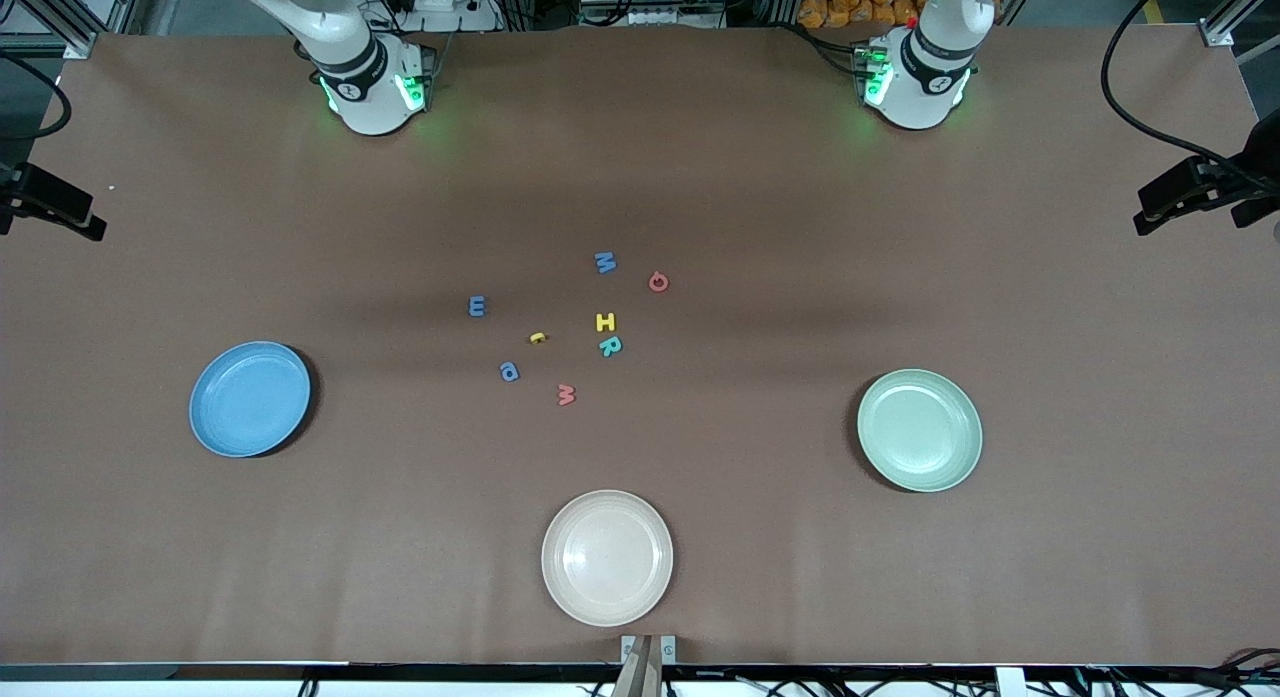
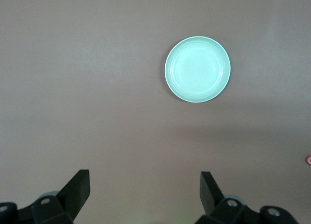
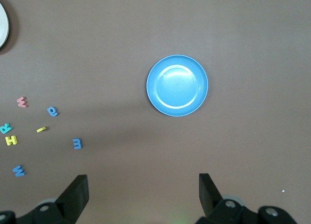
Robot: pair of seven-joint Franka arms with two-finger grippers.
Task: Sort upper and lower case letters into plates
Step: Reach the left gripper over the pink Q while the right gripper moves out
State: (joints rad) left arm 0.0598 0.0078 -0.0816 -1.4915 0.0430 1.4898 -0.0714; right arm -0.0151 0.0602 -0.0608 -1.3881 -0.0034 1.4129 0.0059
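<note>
Several small foam letters lie loose mid-table: a blue M (image 1: 604, 263), a red letter (image 1: 658, 282), a blue E (image 1: 477, 306), a yellow H (image 1: 605, 323), a teal R (image 1: 610, 346), a small yellow letter (image 1: 538, 338), a blue letter (image 1: 509, 372) and a red letter (image 1: 566, 395). The sky-blue plate (image 1: 250, 398) sits toward the right arm's end and the mint-green plate (image 1: 919, 430) toward the left arm's end, both with nothing in them. My left gripper (image 2: 145, 190) hangs open high above the table, looking down on the green plate (image 2: 198, 69). My right gripper (image 3: 143, 190) hangs open high above the blue plate (image 3: 177, 85).
A cream-beige plate (image 1: 607, 557) lies near the table's front edge, nearer the camera than the letters. My black grippers (image 1: 1200, 192) stick in at both ends of the table. Both arm bases (image 1: 370, 87) stand at the table's back edge.
</note>
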